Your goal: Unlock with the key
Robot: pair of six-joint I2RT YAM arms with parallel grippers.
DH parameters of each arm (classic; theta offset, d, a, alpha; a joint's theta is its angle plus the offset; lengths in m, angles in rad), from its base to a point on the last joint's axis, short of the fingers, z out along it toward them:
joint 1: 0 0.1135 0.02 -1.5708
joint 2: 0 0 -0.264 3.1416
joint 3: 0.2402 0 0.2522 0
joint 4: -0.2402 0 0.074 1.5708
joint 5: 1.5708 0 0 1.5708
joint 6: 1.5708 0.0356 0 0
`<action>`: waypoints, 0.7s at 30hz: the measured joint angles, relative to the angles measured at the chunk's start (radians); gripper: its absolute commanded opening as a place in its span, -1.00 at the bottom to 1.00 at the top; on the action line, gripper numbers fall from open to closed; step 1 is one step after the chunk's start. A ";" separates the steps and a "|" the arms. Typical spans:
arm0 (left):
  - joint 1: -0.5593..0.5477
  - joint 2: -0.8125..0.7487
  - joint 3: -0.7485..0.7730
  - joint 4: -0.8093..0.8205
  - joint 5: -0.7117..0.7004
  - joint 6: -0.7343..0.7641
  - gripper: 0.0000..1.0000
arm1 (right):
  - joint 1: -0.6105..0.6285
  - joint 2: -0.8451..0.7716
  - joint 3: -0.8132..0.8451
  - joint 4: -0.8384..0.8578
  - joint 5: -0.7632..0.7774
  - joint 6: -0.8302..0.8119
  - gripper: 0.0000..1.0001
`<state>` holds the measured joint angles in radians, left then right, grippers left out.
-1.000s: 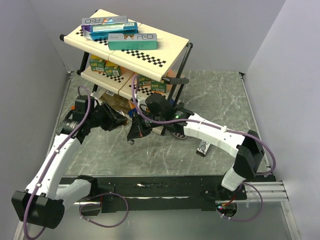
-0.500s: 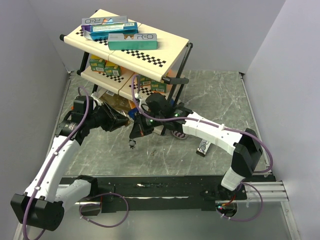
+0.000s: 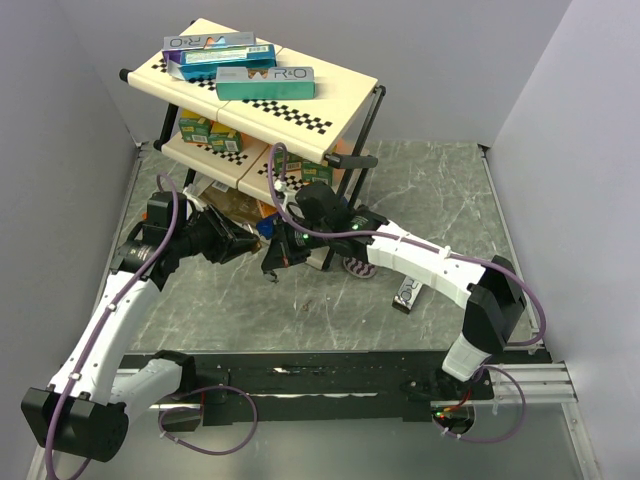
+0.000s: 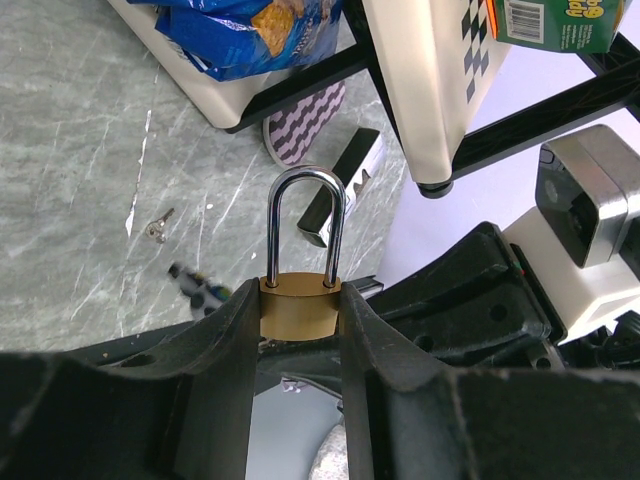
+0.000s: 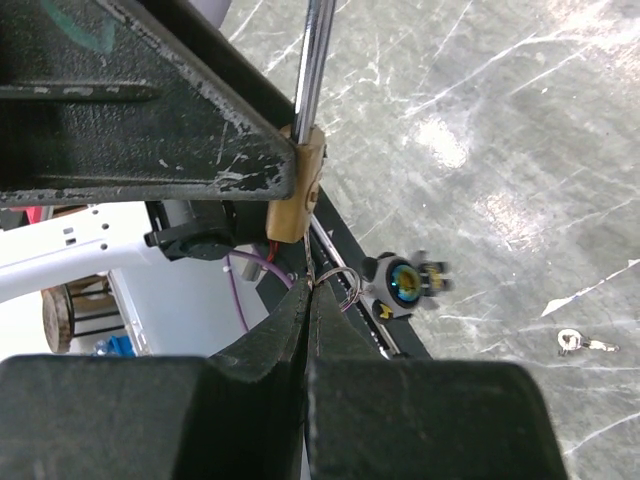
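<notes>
the left claw [image 4: 300,296] grips the brass padlock [image 4: 298,316] by its body, shackle closed and pointing away from the wrist, held above the tabletop [image 3: 430,200] just in front of the shelf rack [image 3: 330,105]. the right claw [image 5: 308,288] is pinched shut on the key [image 5: 306,262], whose tip meets the padlock's underside; how deep it sits is unclear.

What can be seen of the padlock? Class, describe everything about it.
The padlock has a brass-coloured body and a shiny silver shackle, both legs seated in the body, so it looks shut. Its shackle points away from the left gripper, whose jaws clamp the body's two sides. In the right wrist view, the key pinched by the right gripper reaches its underside.
</notes>
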<state>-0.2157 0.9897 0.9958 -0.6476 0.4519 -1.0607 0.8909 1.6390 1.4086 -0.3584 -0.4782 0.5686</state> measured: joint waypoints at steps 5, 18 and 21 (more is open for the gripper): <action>0.000 0.000 0.000 0.000 0.001 0.000 -0.98 | -0.008 0.000 0.000 0.000 0.005 0.000 -1.00; 0.000 0.002 0.000 0.008 0.004 -0.003 -0.98 | -0.014 0.004 0.018 -0.003 0.006 -0.005 -1.00; 0.000 0.002 -0.001 0.013 0.004 -0.008 -0.98 | -0.014 0.004 0.018 -0.004 0.004 -0.005 -1.00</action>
<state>-0.2157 0.9920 0.9951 -0.6350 0.4557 -1.0683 0.8768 1.6428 1.4261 -0.3626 -0.4740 0.5640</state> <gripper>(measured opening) 0.373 0.010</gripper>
